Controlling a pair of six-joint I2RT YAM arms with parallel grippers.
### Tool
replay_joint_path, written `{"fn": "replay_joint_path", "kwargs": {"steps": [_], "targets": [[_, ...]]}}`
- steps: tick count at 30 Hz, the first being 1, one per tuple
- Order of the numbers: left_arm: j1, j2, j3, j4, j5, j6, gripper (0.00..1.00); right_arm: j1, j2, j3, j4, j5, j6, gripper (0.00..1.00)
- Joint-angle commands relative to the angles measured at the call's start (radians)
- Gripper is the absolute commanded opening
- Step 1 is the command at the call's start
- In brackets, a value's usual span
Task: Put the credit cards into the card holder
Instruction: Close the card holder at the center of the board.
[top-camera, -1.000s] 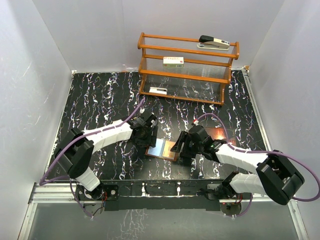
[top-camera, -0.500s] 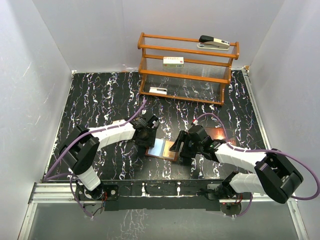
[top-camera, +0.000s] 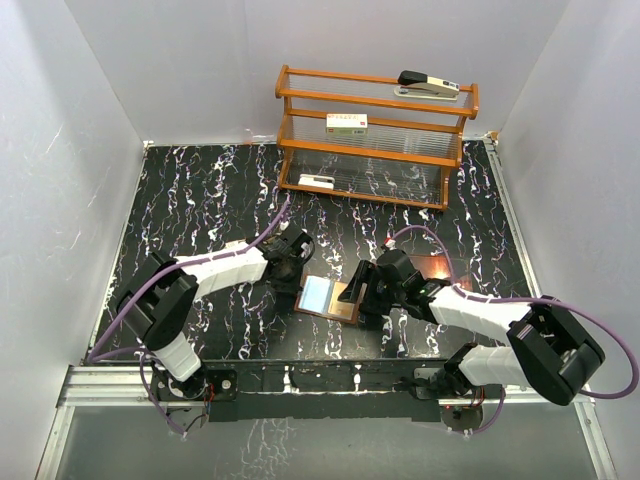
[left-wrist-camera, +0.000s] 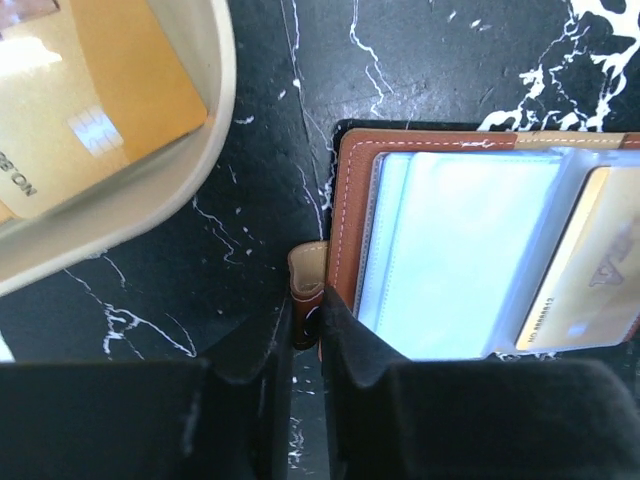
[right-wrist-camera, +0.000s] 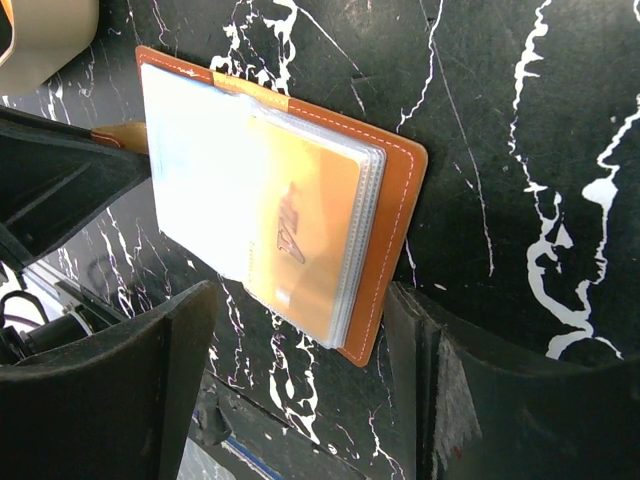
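Card holder: a brown leather bifold card holder (top-camera: 322, 296) lies open and flat on the worktop at front centre, between the two grippers. It has pale stitching along its rim and a stack of glossy bluish-clear plastic sleeves inside.
Tab: a small tan leather tab (left-wrist-camera: 306, 272) sticks out from the card holder's edge on the left gripper's side.
Cards: one gold-orange plastic credit card (right-wrist-camera: 295, 225), thin and rectangular, sits inside a clear sleeve. A second gold card with a silver chip (left-wrist-camera: 90, 110) lies in the tray.
Tray: a cream-tan tray with a smooth rounded rim (left-wrist-camera: 215, 120) stands beside the card holder without touching it.
Left gripper: the left gripper (left-wrist-camera: 305, 305) has matte black fingers drawn together, pinching the tab.
Right gripper: the right gripper (right-wrist-camera: 300, 290) has its black fingers spread wide, flanking the card holder's near edge. Whether they touch it cannot be told.
Worktop: a black marble-look sheet with white veins (top-camera: 200, 200), slightly glossy, with a metal rail (top-camera: 320, 385) along the near edge.
Room: plain white panel walls (top-camera: 180, 70) on three sides.
Rack: an orange-brown wooden rack with ribbed clear shelves (top-camera: 375, 150) stands at the back.
On rack: a black-and-white stapler (top-camera: 428, 85) on top and a white labelled box (top-camera: 347, 123) on the middle shelf.
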Motion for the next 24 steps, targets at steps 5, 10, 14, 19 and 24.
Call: {"fn": "replay_joint_path", "kwargs": {"steps": [5,10,14,19,24], "targets": [[-0.007,-0.087,-0.096,0.137,0.239,-0.135,0.00,0.003,-0.111,0.036,0.074,-0.035,0.032,0.66],[-0.007,-0.076,-0.096,0.139,0.245,-0.146,0.00,0.003,-0.155,0.057,0.055,-0.042,0.038,0.67],[-0.007,-0.070,-0.095,0.137,0.248,-0.150,0.00,0.004,-0.166,0.065,0.054,-0.057,0.048,0.67],[-0.007,-0.078,-0.099,0.146,0.256,-0.158,0.00,0.004,-0.167,0.070,0.070,-0.084,0.058,0.67],[-0.007,-0.085,-0.108,0.186,0.292,-0.181,0.00,0.004,-0.134,0.063,0.131,-0.126,0.085,0.67]]}}
